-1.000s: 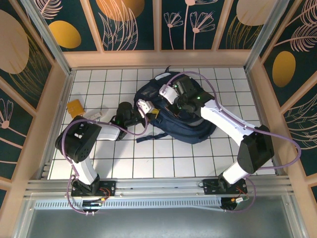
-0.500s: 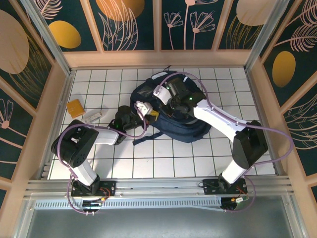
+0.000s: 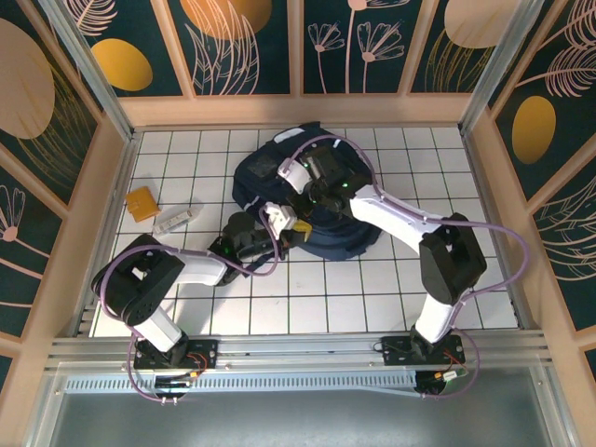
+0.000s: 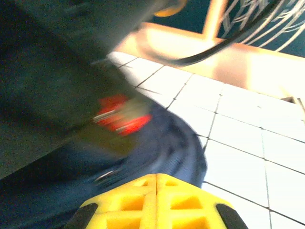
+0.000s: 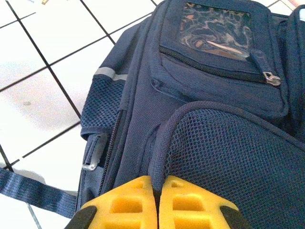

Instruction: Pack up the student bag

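1. Yellow ribbed fingers on your right gripper (image 5: 156,183) are pressed together, leaving only a thin seam. The piped edge of a mesh panel runs straight into that seam, so you appear to hold the large navy-blue fabric student bag (image 5: 214,157) by a pinch of cloth.
2. Your left gripper (image 4: 157,179) is also closed, pads meeting, right at the bag's near edge. That wrist view is blurred, so I cannot tell whether any fabric is caught between them.
3. Over the last second the student bag (image 3: 251,177) has slid leftward and toward the far wall and bunched into a tighter heap. Only your right arm travelled with it, and your right elbow has folded in.
4. This reads as repositioning, not loading. The zip below the clear-window pocket (image 5: 214,31) looks drawn shut, and nothing is going in yet.
5. A small flat orange-yellow packet (image 3: 142,202) and a slim white stick-shaped item (image 3: 174,220) lie on the tiles left of the bag, apart from it.
6. The surface is a white square-tiled tabletop (image 3: 372,289) with dark grout lines. It is walled by wood-framed teal panels (image 3: 251,47) with leaf patterns, and an aluminium rail (image 3: 298,349) runs along the near edge.
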Controlling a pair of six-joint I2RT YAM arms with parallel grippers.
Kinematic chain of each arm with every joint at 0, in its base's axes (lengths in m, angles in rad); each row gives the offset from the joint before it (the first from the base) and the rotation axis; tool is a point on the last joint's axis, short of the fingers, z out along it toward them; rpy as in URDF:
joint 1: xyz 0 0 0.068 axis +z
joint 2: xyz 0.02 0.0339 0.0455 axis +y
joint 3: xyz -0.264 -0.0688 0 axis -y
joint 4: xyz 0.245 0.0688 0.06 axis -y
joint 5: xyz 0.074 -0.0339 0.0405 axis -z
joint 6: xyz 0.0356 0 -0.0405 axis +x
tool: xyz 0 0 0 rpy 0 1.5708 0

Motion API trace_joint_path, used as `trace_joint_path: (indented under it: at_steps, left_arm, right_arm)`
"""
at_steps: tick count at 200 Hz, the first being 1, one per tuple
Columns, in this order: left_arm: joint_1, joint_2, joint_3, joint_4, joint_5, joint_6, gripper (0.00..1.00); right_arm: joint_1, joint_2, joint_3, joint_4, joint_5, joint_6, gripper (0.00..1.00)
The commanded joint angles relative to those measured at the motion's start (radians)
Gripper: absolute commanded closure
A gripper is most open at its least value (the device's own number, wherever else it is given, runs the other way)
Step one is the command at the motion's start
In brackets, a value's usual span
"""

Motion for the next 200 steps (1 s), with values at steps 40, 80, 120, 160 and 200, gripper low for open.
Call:
trace_joint_path:
  at_steps: [40, 80, 120, 160, 200]
  left_arm:
    - [-0.102, -0.006, -0.083, 0.247, -0.056, -0.137, 1.00]
    - [-0.050, -0.306, -0.119, -0.167, -0.101, 0.017, 0.80]
    - [0.037, -0.548, -0.058, -0.653, -0.069, 0.457, 0.39]
    - [0.046, -0.329, 0.152, -0.900, -0.179, 0.780, 0.35]
    - [0.048, -0.175, 0.264, -0.885, -0.198, 0.888, 0.34]
  right_arm:
    - [0.011, 0.068, 0.041, 0.199, -0.159, 0.054, 1.00]
    - [-0.064, -0.091, -0.111, 0.179, -0.383, -0.203, 1.00]
    - [-0.150, -0.209, -0.170, 0.071, -0.516, -0.455, 1.00]
    - [-0.181, -0.184, -0.123, -0.057, -0.508, -0.565, 1.00]
    - [-0.193, -0.194, -0.120, -0.087, -0.556, -0.579, 1.00]
